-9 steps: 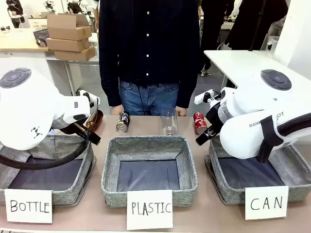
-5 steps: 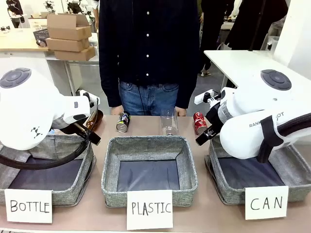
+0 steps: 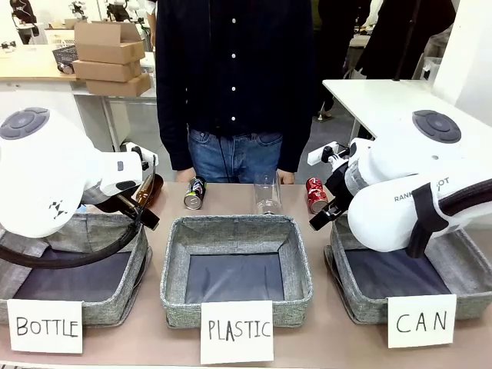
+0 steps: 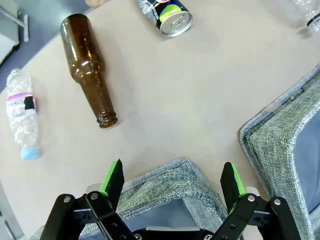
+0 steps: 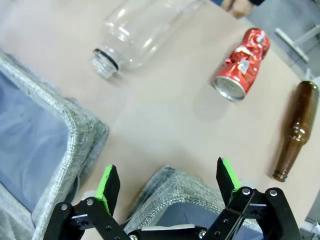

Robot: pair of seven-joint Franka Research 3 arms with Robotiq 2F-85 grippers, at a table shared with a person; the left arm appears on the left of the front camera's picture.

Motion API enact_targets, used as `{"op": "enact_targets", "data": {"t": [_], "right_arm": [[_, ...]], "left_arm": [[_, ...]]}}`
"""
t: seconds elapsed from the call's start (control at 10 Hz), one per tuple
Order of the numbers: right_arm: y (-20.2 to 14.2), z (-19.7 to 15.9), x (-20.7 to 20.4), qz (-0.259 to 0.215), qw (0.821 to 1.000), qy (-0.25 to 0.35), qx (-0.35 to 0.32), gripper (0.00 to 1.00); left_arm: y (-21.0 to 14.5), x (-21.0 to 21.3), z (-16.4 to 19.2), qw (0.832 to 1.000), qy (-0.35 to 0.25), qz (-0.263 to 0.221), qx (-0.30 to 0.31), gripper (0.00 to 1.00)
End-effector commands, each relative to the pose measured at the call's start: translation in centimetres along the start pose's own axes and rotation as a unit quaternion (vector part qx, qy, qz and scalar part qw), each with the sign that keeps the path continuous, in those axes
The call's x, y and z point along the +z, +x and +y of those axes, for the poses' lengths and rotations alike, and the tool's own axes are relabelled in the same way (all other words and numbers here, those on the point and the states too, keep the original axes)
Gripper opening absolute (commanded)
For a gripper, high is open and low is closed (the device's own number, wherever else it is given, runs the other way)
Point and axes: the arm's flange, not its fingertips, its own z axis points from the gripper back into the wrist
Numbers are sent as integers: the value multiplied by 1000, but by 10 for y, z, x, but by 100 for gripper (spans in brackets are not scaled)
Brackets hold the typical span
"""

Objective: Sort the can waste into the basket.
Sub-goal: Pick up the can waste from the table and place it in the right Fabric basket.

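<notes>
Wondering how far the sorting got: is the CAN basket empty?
Empty where visible: the CAN basket shows bare dark bottom; red can and black can lie on the table.

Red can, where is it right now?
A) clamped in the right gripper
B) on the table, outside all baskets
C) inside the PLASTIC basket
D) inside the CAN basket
B: the red can rests on the bare table, beyond the CAN basket, and the right gripper is open with nothing between its jaws.
</notes>
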Motion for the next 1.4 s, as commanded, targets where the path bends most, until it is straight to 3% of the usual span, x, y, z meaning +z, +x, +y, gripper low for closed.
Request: {"op": "enact_targets", "data": {"t": [0.0, 0.1, 0.2, 0.3, 0.5, 0.6, 0.7, 0.8, 0.9, 1.0, 1.1, 1.2, 1.3], "right_arm": [[0, 0, 0, 0, 1000, 0, 0, 100], [-1, 8, 44, -1, 999, 33, 6, 100], [-8, 20, 93, -15, 999, 30, -16, 100], [-26, 28, 132, -45, 998, -1, -32, 100], [-74, 42, 165, -78, 996, -33, 1, 100], [28, 15, 116, -47, 999, 3, -7, 100], [28, 15, 116, -47, 999, 3, -7, 100], [26, 17, 167, -71, 997, -9, 0, 100], [29, 12, 170, -92, 995, 19, -34, 100], [22, -6, 182, -123, 984, 94, -90, 100], [11, -34, 197, -129, 942, 237, -200, 100], [-7, -65, 207, -131, 883, 371, -256, 100], [-21, -84, 214, -136, 841, 412, -324, 100]], "left_arm": [[0, 0, 0, 1000, 0, 0, 0, 100], [7, 51, -10, 1000, 15, 1, 24, 100], [6, 111, -24, 994, 16, -24, 103, 100], [-15, 162, -39, 993, 11, -42, 106, 100], [-75, 204, -52, 993, -18, -120, -5, 100], [32, 149, -25, 996, 7, -57, 75, 100], [32, 149, -25, 996, 7, -57, 75, 100], [25, 216, -41, 994, 3, -95, 48, 100], [27, 220, -38, 985, -138, -98, 25, 100], [20, 233, -15, 948, -295, -112, 49, 100], [8, 240, 12, 909, -375, -143, 116, 100], [-13, 242, 40, 877, -410, -158, 195, 100], [-29, 239, 62, 838, -436, -173, 279, 100]]}}
